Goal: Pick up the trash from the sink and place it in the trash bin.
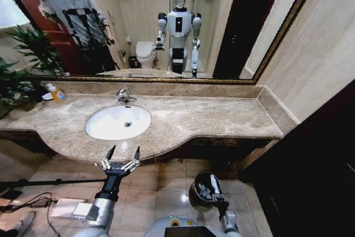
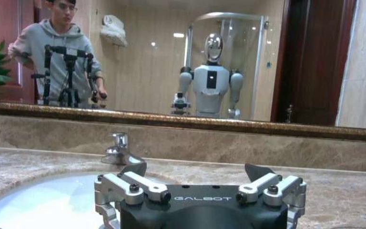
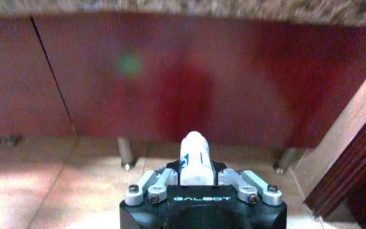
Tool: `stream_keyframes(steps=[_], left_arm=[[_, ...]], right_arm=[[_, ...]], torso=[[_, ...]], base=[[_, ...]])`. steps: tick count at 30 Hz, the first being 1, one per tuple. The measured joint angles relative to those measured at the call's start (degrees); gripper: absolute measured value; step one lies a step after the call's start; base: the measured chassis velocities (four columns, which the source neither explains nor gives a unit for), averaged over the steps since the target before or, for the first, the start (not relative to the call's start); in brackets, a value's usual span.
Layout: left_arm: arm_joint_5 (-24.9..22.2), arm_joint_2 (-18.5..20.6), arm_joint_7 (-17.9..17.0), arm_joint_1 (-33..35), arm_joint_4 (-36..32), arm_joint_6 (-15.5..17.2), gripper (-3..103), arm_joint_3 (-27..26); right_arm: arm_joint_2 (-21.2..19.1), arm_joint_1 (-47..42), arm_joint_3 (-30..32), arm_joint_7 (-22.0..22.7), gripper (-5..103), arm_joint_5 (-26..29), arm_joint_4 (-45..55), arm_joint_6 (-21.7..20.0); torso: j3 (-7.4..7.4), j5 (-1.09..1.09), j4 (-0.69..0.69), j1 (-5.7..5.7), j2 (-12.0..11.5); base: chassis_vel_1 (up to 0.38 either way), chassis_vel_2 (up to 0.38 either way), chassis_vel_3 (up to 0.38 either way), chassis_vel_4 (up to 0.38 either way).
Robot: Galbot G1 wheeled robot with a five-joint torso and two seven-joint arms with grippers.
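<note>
1. Where the head view looks down on the sink [image 1: 118, 122], one white oval basin sits in the marble desk [image 1: 222, 117], and its bowl looks bare.
2. One chrome tap [image 1: 124, 97] stands at the back rim of the basin.
3. One left gripper [image 1: 122, 156] hangs just in front of the desk edge, before the basin, with its jaws spread and nothing between them; in the left wrist view it [image 2: 196, 174] points over the basin rim toward the tap [image 2: 119, 151].
4. One right gripper [image 1: 212, 188] is low on the robot's right, over the floor below the desk.
5. Its jaws are clenched on one white tube [image 3: 195, 157], which sticks out forward between them in the right wrist view.
6. One dark round trash bin [image 1: 198, 190] stands on the tiled floor, right under and around the right gripper.
7. One orange bottle [image 1: 57, 94] with a white cap stands on the desk far to the left, beside a green plant [image 1: 22, 70].
8. A dark red cabinet front [image 3: 170, 76] under the desk faces the right gripper [image 3: 198, 183].
</note>
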Motion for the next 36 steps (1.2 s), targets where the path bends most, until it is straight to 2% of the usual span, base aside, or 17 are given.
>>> stream_keyframes(steps=[6, 19, 22, 32, 34, 36], left_arm=[[0.0, 0.0, -0.01, 0.0, 0.0, 0.0, 100, 0.0], [0.0, 0.0, -0.01, 0.0, 0.0, 0.0, 100, 0.0], [0.0, 0.0, -0.01, 0.0, 0.0, 0.0, 100, 0.0], [0.0, 0.0, -0.01, 0.0, 0.0, 0.0, 100, 0.0], [0.0, 0.0, -0.01, 0.0, 0.0, 0.0, 100, 0.0], [0.0, 0.0, -0.01, 0.0, 0.0, 0.0, 100, 0.0]], right_arm=[[-0.02, 4.88, -0.19, -0.52, 27, -1.42, -9.37, -0.12], [0.23, 13.34, -0.83, -1.72, 27, -2.16, -22.98, 0.35], [1.02, 19.4, -0.47, -1.99, 27, -4.42, -31.52, 1.29], [2.19, 26.16, 0.01, -3.12, 27, -4.08, -40.93, -0.12], [2.22, 26.62, 0.06, -3.3, 25, -4.08, -41.71, -0.17], [2.22, 27.31, 0.13, -3.7, 33, -4.07, -42.71, -0.38]], torso=[[0.0, 0.0, 0.0, 0.0, 0.0], [0.0, 0.0, 0.0, 0.0, 0.0], [0.0, 0.0, 0.0, 0.0, 0.0], [0.0, 0.0, 0.0, 0.0, 0.0], [0.0, 0.0, 0.0, 0.0, 0.0], [0.0, 0.0, 0.0, 0.0, 0.0]], base=[[0.0, 0.0, 0.0, 0.0], [0.0, 0.0, 0.0, 0.0], [0.0, 0.0, 0.0, 0.0], [0.0, 0.0, 0.0, 0.0], [0.0, 0.0, 0.0, 0.0], [0.0, 0.0, 0.0, 0.0]])
